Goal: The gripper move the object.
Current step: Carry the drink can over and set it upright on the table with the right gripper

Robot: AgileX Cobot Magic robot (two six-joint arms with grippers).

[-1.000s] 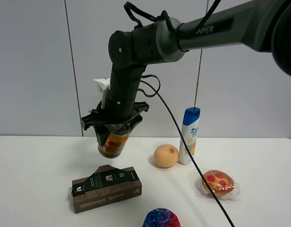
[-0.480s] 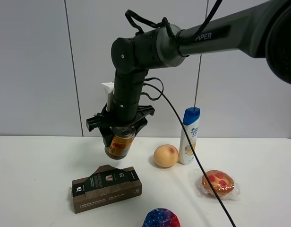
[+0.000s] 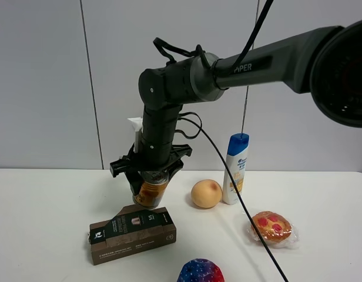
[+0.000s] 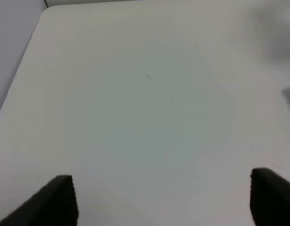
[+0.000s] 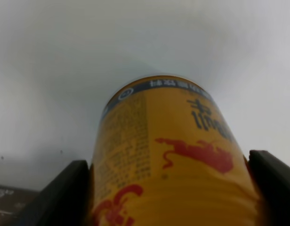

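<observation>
The gold Red Bull can (image 3: 149,197) is half hidden inside the right gripper (image 3: 148,183), whose two black fingers (image 5: 53,195) clamp its sides. Its lower end overlaps the top edge of the brown carton (image 3: 132,233); whether they touch cannot be told. A red-and-blue ball (image 3: 200,272) is cut off by the high view's lower edge. The left gripper (image 4: 164,202) shows only two fingertips, spread wide over bare white table (image 3: 46,205). Open table lies left of the carton. To its right stand one peach (image 3: 206,193), one shampoo bottle (image 3: 235,168) and one wrapped pastry (image 3: 272,228).

A robot test lab: a bare white table (image 3: 40,223) against plain grey wall panels (image 3: 40,82), a PIPER-marked arm (image 3: 257,56).
</observation>
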